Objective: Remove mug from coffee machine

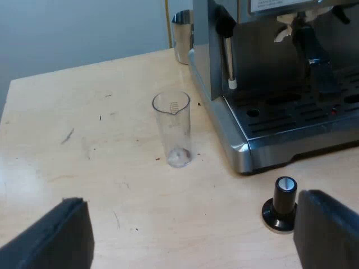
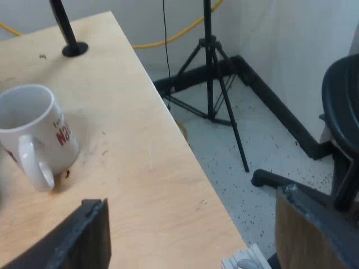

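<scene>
Standing upright on the table (image 2: pixel 140 168) rather than on the espresso machine (image 1: pixel 280 112), the mug (image 2: pixel 33 131) sits near one finger of the right gripper (image 2: pixel 193 224), off to the side of its gap. Long axis is vertical, mouth up, handle turned toward that gripper. Right fingers are spread wide, holding nothing. The left gripper (image 1: pixel 193 216) is likewise spread and empty, beside the tamper (image 1: pixel 282 204). Right arm judged nearer.

I count one espresso machine (image 1: pixel 269 130), one measuring glass (image 1: pixel 174 129) and one black-knobbed tamper (image 1: pixel 282 204). I see one white mug (image 2: pixel 38 124) and one tripod (image 2: pixel 209 73).
</scene>
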You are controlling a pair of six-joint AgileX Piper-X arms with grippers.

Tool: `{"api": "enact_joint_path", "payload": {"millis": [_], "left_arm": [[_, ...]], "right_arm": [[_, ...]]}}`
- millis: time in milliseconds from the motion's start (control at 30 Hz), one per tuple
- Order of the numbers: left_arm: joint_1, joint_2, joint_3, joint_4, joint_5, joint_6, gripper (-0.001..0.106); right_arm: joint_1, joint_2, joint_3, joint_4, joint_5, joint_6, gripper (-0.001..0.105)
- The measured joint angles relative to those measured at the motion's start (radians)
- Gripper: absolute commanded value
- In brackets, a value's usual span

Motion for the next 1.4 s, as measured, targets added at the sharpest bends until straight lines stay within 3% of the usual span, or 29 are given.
{"api": "enact_joint_path", "payload": {"millis": [467, 733, 1400], "left_arm": [[0.0, 0.0, 0.165, -0.115, 0.003, -0.021, 0.079], [0.0, 0.0, 0.216, -0.119, 0.003, -0.021, 0.079], [0.0, 0.0, 0.231, -0.117, 0.003, -0.021, 0.079]], "right_arm": [[0.0, 0.0, 0.19, -0.124, -0.018, 0.0, 0.063], [0.0, 0.0, 0.268, -0.159, -0.028, 0.0, 0.063], [0.0, 0.002, 0.275, -0.177, -0.052, 0.0, 0.063]]}}
